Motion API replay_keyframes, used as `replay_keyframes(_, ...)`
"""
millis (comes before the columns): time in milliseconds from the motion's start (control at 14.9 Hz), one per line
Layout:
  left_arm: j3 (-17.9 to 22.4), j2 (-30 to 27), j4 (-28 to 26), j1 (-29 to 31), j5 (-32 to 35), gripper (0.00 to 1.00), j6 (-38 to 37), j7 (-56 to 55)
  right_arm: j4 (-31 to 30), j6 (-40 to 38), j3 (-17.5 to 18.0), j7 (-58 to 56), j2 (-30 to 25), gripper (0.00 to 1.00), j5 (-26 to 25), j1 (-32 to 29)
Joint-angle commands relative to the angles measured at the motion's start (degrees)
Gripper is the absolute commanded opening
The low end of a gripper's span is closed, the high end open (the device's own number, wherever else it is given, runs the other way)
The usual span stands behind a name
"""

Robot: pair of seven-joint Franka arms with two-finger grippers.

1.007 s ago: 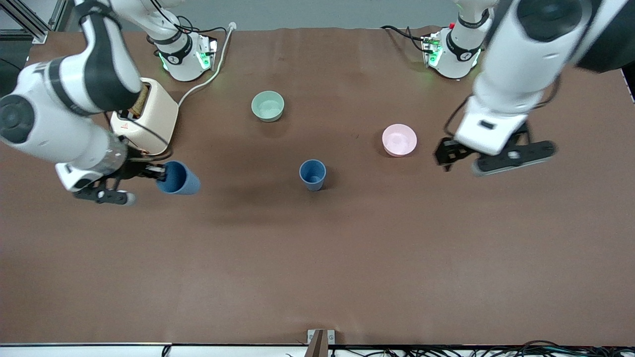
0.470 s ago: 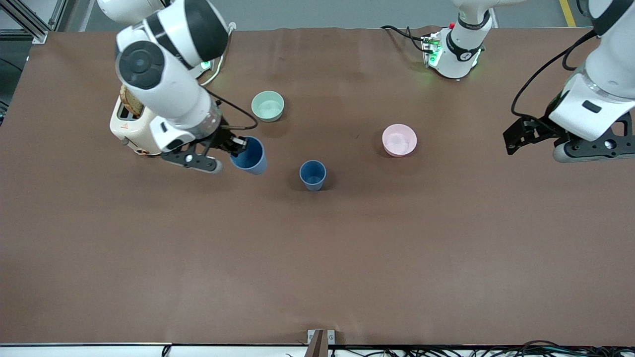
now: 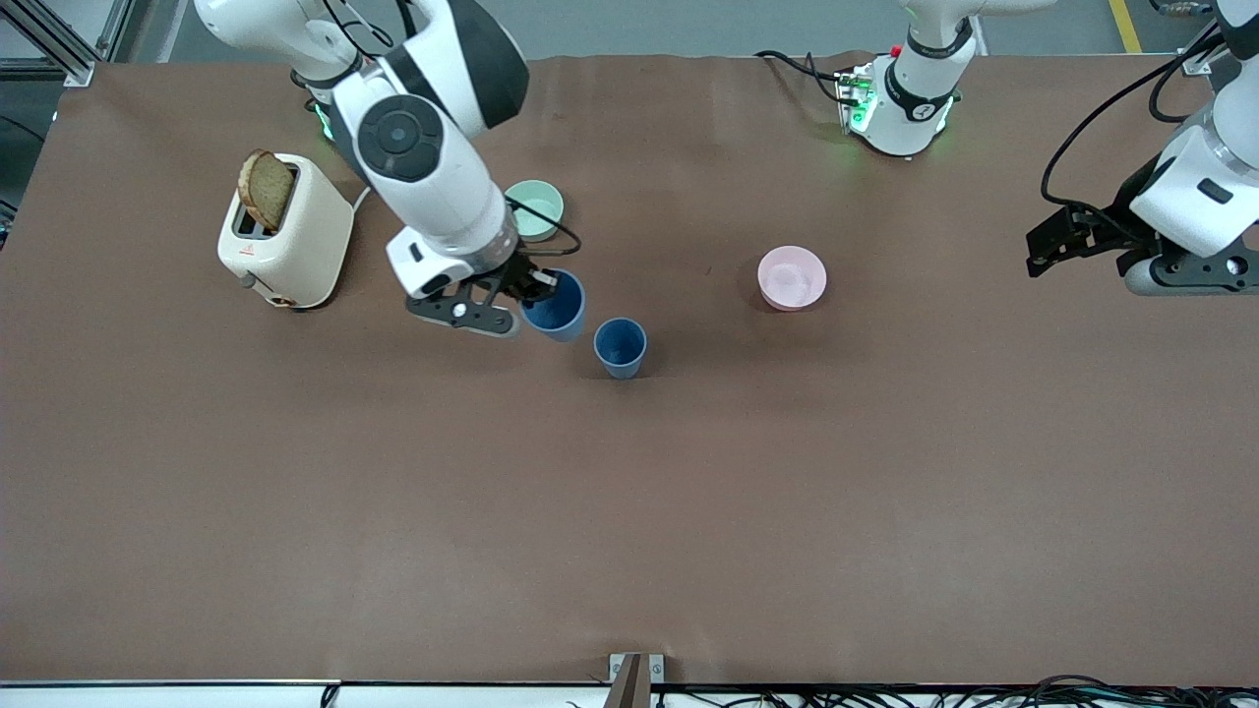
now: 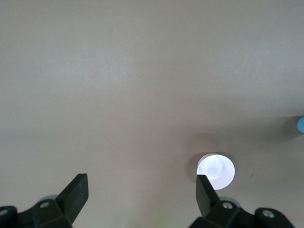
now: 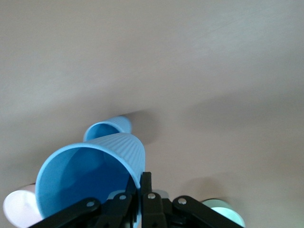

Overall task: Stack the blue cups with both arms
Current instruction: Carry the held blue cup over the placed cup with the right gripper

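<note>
Table: brown table (image 3: 629, 511), with a toaster (image 3: 290, 241) holding bread toward the right arm's end, plus a green bowl (image 3: 541, 202) and a pink bowl (image 3: 792, 277).
Change: the right gripper (image 3: 521, 295) has carried its cup from beside the toaster toward the middle. The left gripper (image 3: 1102, 251) has pulled back to the left arm's end of the table.
Meaning: I think the stacking drop comes next; the cups are not yet lined up.
Held cup (image 3: 556, 305): up in the air, just beside the other cup, on the right arm's side.
Standing cup (image 3: 620, 346): upright on the table, mouth up, long axis straight up.
Held cup's tilt: mouth mostly up, long axis leaning a little.
Right jaws: pinching the held cup's rim, one finger inside.
Left jaws: spread wide, holding nothing, waiting over bare table.
</note>
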Motion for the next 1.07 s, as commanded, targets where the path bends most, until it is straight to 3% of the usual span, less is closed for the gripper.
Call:
replay_keyframes(0, 0.4, -2.4, -2.1, -0.6, 0.2, 1.0, 0.0, 1.5, 0.9, 3.9, -0.8, 0.8, 2.5, 0.04, 1.9, 2.9)
replay_keyframes(268, -0.3, -1.5, -0.4, -0.5, 3.6, 1.0, -0.1, 2.5, 0.5, 6.1, -0.8, 0.1, 4.6, 0.04, 1.9, 4.1)
replay_keyframes(1007, -0.3, -1.2, 0.6, 0.0, -0.9, 1.0, -0.6, -0.2, -2.3, 13.9, -0.8, 0.0, 8.9, 0.07, 1.4, 6.0)
